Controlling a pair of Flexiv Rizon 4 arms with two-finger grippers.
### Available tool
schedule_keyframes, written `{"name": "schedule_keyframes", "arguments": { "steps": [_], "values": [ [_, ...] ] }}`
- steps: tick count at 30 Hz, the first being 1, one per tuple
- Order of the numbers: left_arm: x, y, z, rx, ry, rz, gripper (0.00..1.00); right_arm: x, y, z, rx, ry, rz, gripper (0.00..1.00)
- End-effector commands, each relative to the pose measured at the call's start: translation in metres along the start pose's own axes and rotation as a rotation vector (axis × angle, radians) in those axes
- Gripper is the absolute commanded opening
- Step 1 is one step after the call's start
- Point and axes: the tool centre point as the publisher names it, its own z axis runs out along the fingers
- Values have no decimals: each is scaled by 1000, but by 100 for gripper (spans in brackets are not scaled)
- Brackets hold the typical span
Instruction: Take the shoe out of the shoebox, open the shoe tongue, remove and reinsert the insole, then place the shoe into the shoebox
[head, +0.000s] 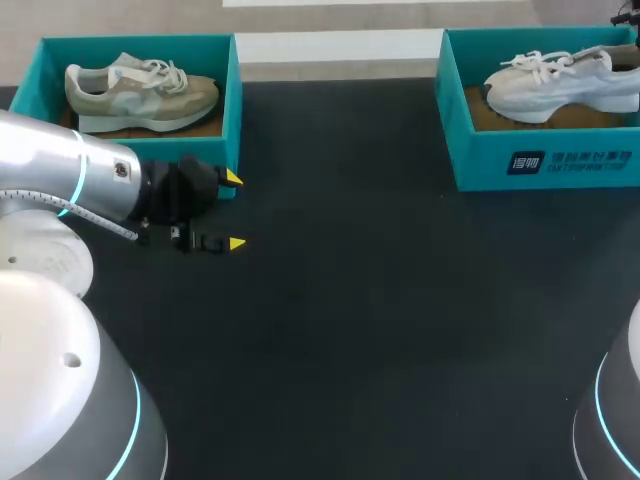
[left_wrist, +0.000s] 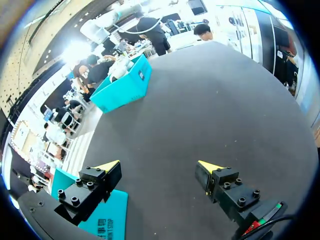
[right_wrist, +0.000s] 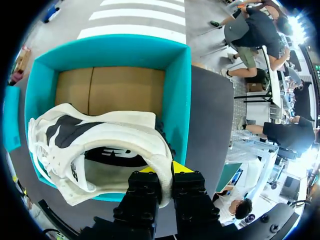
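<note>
Gripping white shoe (right_wrist: 100, 145) heel, R claw (right_wrist: 164, 170) at shoebox (right_wrist: 177, 100) | L claw (head: 235, 211) wide, beside other box (head: 233, 120)

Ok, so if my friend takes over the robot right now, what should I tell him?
Left gripper: open, holding nothing, above the table beside the left shoebox, where a beige shoe lies.
Right gripper: shut on the heel edge of the white shoe, which is above the right shoebox.
Done: the white shoe is grabbed.
Left: lower the shoe into its box and let go.
</note>
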Motion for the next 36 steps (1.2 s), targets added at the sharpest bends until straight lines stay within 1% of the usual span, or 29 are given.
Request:
{"name": "schedule_keyframes", "arguments": {
  "steps": [1,7,19,26,27,32,36],
  "values": [
    [0,0,0,-2,0,1,100,3,-3,2,2,-4,4,0],
    [0,0,0,-2,0,1,100,5,-11,8,14,-11,27,0],
    [0,0,0,-2,0,1,100,7,-28,29,43,-25,69,0],
    [0,0,0,-2,0,1,100,11,-33,42,55,-38,70,0],
    [0,0,0,-2,0,1,100,11,-35,44,46,-45,82,0],
    [0,0,0,-2,0,1,100,11,-38,53,60,-46,86,0],
    [0,0,0,-2,0,1,100,15,-40,62,79,-46,72,0]
  ]
}}
